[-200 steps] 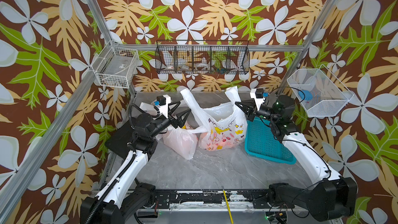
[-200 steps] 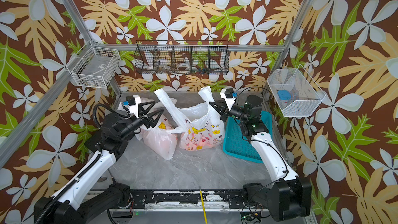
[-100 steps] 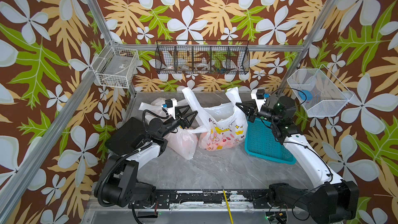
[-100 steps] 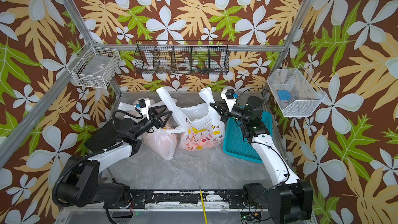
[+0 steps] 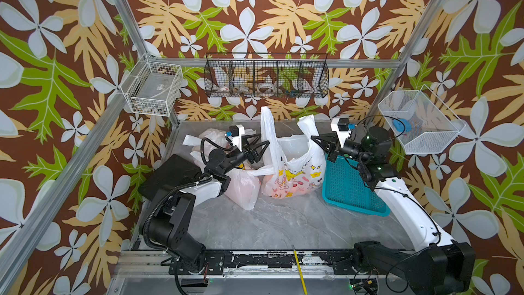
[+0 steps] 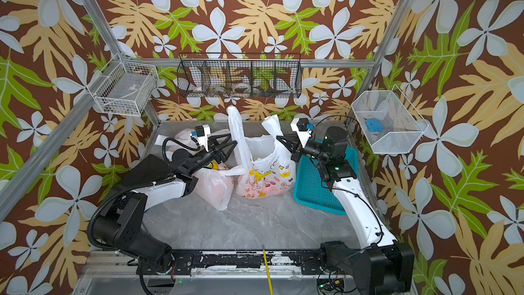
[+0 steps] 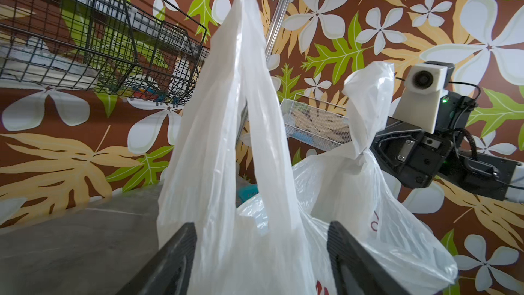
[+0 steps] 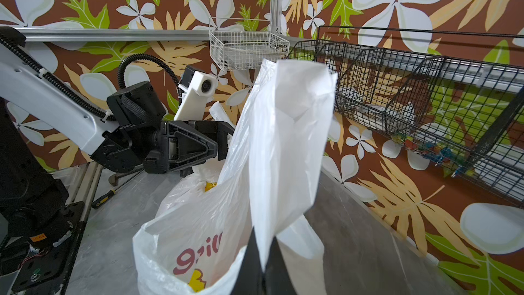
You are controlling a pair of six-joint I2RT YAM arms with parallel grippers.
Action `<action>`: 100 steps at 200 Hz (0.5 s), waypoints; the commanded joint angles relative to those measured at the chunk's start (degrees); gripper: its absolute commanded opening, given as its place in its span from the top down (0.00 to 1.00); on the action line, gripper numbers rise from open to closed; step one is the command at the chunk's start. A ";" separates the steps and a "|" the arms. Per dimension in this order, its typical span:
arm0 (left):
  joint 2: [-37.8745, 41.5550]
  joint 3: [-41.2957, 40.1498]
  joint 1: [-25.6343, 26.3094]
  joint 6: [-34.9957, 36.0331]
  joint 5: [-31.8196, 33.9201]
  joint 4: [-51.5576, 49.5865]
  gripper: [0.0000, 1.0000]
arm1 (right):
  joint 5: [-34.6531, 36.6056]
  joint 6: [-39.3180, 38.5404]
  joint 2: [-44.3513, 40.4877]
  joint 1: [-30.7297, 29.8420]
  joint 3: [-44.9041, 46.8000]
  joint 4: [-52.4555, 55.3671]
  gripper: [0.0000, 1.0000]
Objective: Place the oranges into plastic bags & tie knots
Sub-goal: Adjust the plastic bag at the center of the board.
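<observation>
A printed plastic bag [image 5: 292, 171] stands open mid-table, with both handles upright in both top views. Its left handle [image 7: 241, 109] rises between the fingers [image 7: 181, 245] of my open left gripper [image 7: 261, 239], which do not pinch it. My right gripper [image 8: 264, 248] is shut on the right handle [image 8: 283, 137], twisted where it is pinched. A second, pinkish bag [image 5: 243, 188] lies under my left arm, and a white strip [image 5: 261, 170] sticks out sideways from its top. A third bag [image 5: 209, 137] sits behind. The oranges are hidden, only an orange tint through the plastic [image 6: 263, 191].
A teal perforated basket [image 5: 351, 191] lies under my right arm. A black wire basket [image 5: 266, 78] hangs on the back wall. White wire baskets hang at the left [image 5: 153, 89] and the right [image 5: 419, 120]. A yellow-handled tool [image 5: 299, 268] lies on the front rail.
My left arm has dropped low and reached right, bringing its open jaws to either side of the middle bag's left handle. The right gripper has kept its hold and place.
</observation>
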State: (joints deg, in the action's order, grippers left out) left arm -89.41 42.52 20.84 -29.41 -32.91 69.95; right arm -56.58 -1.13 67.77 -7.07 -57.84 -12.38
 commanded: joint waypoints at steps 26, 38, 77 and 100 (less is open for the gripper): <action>1.62 1.25 -0.01 6.13 4.13 -6.19 0.00 | 0.00 -0.37 -0.31 -0.05 -0.16 -0.54 1.00; 1.95 1.16 -0.01 7.12 5.47 -7.06 0.00 | -0.03 -0.25 -0.31 -0.05 -0.12 -0.71 1.00; 0.85 3.29 -0.01 7.94 4.65 -8.70 0.00 | -0.17 -0.33 -0.30 -0.31 -0.12 -0.64 1.00; -0.63 5.35 0.25 7.83 1.66 -8.56 0.00 | -0.14 -0.39 -0.42 -0.26 -0.17 -0.54 1.00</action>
State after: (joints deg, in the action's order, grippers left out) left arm -89.08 46.17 20.88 -22.44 -28.16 61.10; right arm -56.58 -1.54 67.61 -7.35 -57.82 -12.36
